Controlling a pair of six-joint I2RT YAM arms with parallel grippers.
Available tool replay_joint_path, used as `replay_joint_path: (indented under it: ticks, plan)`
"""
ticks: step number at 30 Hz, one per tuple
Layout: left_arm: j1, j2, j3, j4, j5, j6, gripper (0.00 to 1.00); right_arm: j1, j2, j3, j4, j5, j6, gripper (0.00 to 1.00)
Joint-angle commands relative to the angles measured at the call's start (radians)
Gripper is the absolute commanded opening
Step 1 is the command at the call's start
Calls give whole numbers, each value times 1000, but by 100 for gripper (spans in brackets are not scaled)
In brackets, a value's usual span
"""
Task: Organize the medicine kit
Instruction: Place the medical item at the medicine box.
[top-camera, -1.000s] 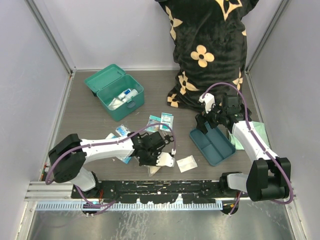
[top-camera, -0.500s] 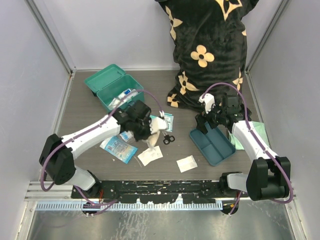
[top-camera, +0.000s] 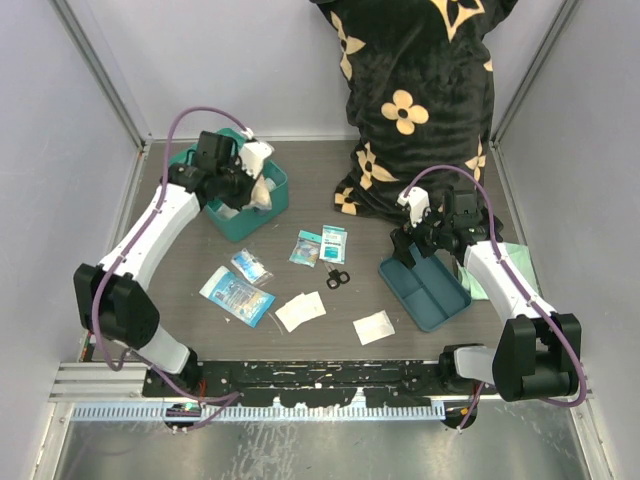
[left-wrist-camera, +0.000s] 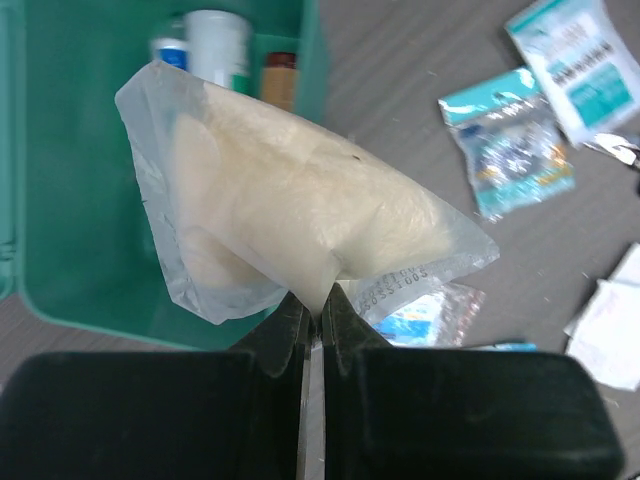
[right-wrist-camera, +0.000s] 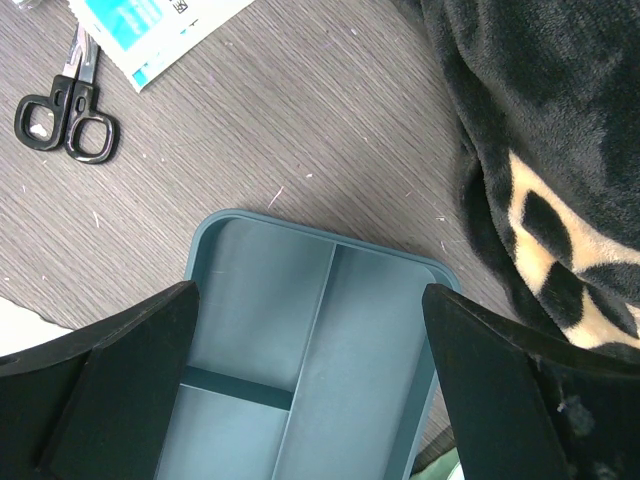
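Observation:
The teal-green medicine kit (top-camera: 200, 160) stands open at the back left, with small bottles inside (left-wrist-camera: 220, 40). My left gripper (top-camera: 252, 178) is shut on a clear packet of cream gauze (left-wrist-camera: 300, 210) and holds it above the kit's open box (left-wrist-camera: 70, 200). My right gripper (top-camera: 415, 243) is open and empty, its fingers (right-wrist-camera: 110, 350) spread above the dark blue-teal divided tray (right-wrist-camera: 330, 340).
Loose packets (top-camera: 320, 245), black scissors (top-camera: 337, 278), a blue pack (top-camera: 238, 295) and white pads (top-camera: 300, 311) lie in the middle. A black flowered pillow (top-camera: 415, 100) stands at the back right. A pale green cloth (top-camera: 510, 262) lies beside the tray.
My left gripper lifted the gauze packet from the table's front middle and carried it back left to above the kit. The right arm has not moved.

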Motion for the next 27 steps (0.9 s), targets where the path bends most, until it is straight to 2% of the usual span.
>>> replay_joint_path:
  ticks: [1,8,18,27]
  plan:
    - [79,69,107,-8,-54,-77,4,-2,-13,26,11,-13,-8,100]
    - [153,200,204,-45,-88,-118,6,-2,-7,29,7,-17,-9,100]
    - [173,349,278,-64,-170,-144,7,-3,-10,32,3,-21,-9,100]
    - [198,431,308,-113,-154,-173,7,-1,-8,34,-3,-29,-9,100]
